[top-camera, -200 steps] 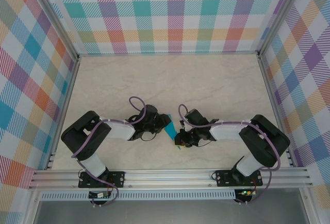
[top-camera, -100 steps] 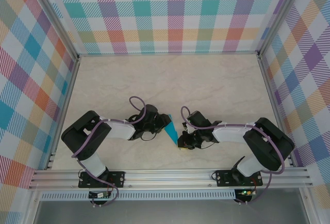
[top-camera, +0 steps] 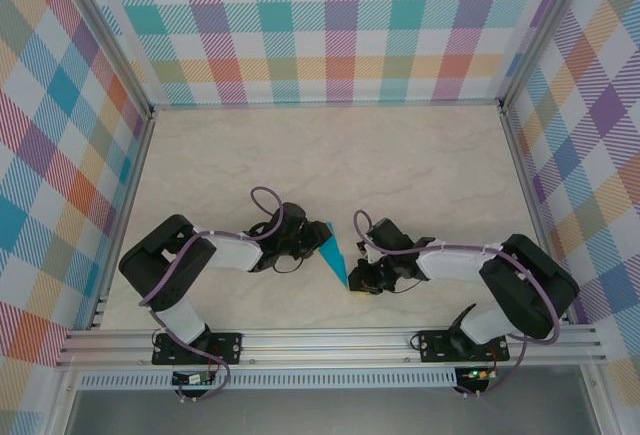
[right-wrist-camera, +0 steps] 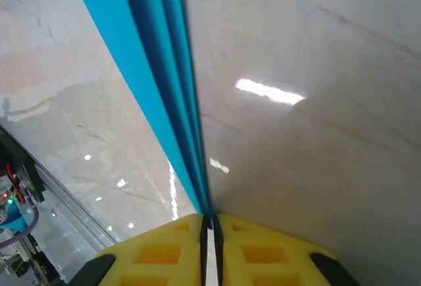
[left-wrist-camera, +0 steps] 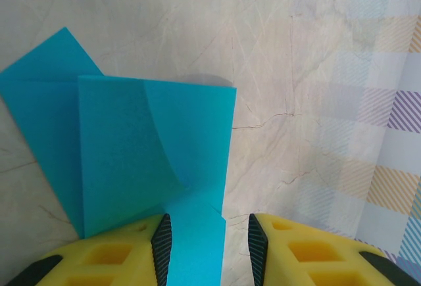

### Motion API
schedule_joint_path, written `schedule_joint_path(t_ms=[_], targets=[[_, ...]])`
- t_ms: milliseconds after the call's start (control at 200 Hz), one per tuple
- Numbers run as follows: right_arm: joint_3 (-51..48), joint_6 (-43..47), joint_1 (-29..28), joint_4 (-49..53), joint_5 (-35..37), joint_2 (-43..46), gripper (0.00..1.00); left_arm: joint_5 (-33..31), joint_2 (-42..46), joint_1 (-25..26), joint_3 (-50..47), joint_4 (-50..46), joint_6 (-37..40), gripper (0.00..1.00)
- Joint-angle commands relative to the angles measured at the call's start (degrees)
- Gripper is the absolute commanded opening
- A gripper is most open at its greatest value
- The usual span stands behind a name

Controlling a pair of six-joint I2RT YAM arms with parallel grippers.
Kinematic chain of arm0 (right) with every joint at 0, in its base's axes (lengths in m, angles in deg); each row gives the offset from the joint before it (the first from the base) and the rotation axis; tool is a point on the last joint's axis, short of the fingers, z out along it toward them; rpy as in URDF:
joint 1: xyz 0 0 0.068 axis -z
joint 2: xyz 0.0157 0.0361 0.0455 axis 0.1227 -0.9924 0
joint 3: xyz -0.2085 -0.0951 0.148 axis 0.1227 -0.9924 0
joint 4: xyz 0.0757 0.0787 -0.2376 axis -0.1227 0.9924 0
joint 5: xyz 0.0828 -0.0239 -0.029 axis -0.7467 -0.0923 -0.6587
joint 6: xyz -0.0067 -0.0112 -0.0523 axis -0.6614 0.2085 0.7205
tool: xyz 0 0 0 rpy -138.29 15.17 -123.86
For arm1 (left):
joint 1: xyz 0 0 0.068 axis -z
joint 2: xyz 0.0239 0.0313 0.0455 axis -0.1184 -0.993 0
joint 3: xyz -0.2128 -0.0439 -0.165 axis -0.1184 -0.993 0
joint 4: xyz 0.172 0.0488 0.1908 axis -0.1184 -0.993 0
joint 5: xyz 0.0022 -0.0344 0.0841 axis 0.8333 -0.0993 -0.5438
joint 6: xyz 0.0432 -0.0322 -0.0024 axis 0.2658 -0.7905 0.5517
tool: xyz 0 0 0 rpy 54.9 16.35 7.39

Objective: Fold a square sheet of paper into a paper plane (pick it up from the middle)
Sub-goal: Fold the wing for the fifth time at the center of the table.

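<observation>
The square sheet of paper is teal-blue and folded into a narrow pointed strip between the two grippers, near the table's front. In the left wrist view the paper shows layered flaps, one curling up. My left gripper sits at the strip's far left end. Its jaws stand open around a tail of the paper, with a gap at the right pad. My right gripper is shut on the strip's near end. In the right wrist view the paper runs edge-on up from the shut jaws.
The marble-patterned table stretches bare behind the arms. Plaid walls close in the left, back and right sides. An aluminium rail carrying both arm bases runs along the near edge.
My right arm has shifted right and slightly nearer, its gripper still shut on the paper. The paper now looks narrower and more pointed from above. The left arm has not moved.
</observation>
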Motion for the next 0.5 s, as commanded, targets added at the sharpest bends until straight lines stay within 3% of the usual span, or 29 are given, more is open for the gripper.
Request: schedule_joint_path(t_ms=[0,220,495], targets=[[-1.5,1.3,-0.2,10.3,0.3,2.4,0.15,-1.1,-5.9,0.2,-0.7,-5.4,0.3,0.38],[3.4,0.0,-0.2,8.0,1.6,8.5,0.21,-0.6,-5.8,0.2,-0.8,-4.9,0.2,0.38],[10.7,-4.9,-0.2,-1.4,1.4,-2.2,0.21,-0.4,-6.1,0.2,-0.4,-5.0,0.3,0.38]])
